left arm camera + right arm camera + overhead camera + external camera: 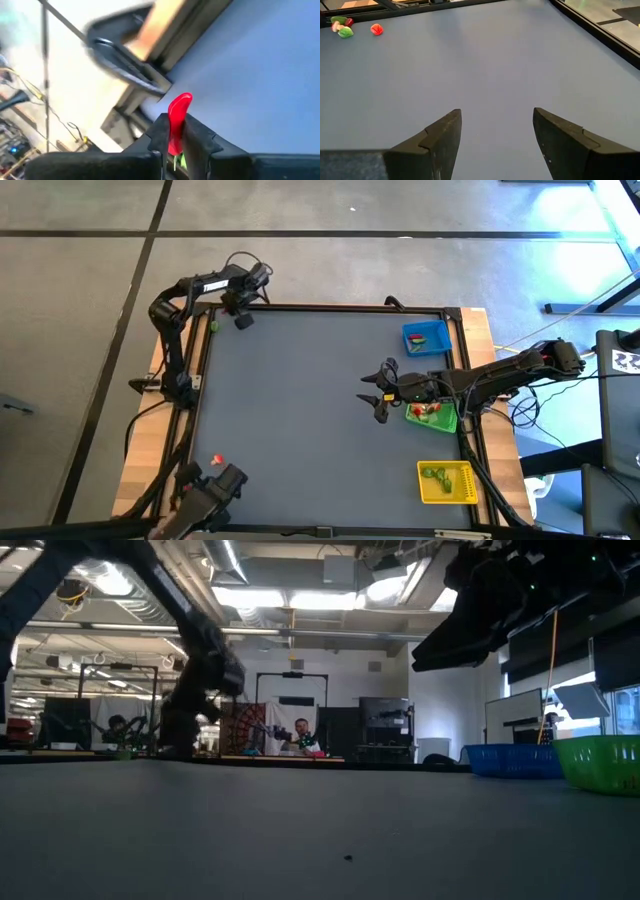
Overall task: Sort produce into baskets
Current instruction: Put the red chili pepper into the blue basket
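in the left wrist view the left gripper (178, 140) has its 2 dark fingers clamped on a small red toy pepper piece (177, 117) with a green stem end. seen from above, this gripper (241, 315) sits at the upper left corner of the dark grey table mat (300, 410).

the right gripper (378, 392) hovers right of centre, fingers spread wide and holding nothing, beside the green plastic basket (443, 419). the blue plastic basket (427, 338) lies above it, the yellow plastic basket (447, 483) at the lower right.
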You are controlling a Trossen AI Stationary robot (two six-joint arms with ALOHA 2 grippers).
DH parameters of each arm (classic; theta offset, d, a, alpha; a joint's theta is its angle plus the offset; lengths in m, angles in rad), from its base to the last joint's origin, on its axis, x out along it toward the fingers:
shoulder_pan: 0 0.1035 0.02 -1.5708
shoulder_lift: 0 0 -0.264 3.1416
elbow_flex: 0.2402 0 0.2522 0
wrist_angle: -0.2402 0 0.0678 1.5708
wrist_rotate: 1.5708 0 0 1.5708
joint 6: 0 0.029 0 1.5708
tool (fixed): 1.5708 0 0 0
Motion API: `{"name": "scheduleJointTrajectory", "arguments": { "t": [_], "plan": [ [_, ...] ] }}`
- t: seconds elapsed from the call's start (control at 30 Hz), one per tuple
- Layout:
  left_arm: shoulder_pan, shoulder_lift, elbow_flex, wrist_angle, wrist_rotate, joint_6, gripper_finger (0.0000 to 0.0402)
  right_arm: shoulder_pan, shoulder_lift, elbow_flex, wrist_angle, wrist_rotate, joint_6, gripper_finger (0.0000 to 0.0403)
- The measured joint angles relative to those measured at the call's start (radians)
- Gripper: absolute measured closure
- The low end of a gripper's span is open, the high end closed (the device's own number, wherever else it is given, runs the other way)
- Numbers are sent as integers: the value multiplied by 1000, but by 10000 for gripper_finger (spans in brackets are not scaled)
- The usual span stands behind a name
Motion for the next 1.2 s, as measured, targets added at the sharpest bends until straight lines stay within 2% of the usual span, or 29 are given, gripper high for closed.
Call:
{"name": "scheduleJointTrajectory", "arguments": {
  "t": [0.1,0.2,0.3,0.47,0.53,0.67,0.87,1.03,1.2],
  "plan": [
    [-48,-77,0,2,2,-19,364,0,0,0,-5,0,0,157],
    [-102,-160,0,11,56,-48,367,0,0,0,-5,-1,0,157],
    [-160,-251,0,41,145,-86,365,0,0,0,0,-10,34,157],
    [-271,-369,1,132,364,-156,361,0,0,0,28,21,102,157],
    [-315,-401,1,167,448,-182,363,-1,0,0,72,-32,122,157],
    [-414,-417,1,283,559,-192,365,-1,0,0,172,-101,136,141],
    [-557,-408,1,446,717,-222,358,-1,0,0,229,-53,127,95],
    [-683,-408,1,588,741,-247,357,-1,0,0,240,42,124,90],
    [-786,-397,-30,787,741,-255,357,0,0,0,275,49,83,112]
  ]
}}
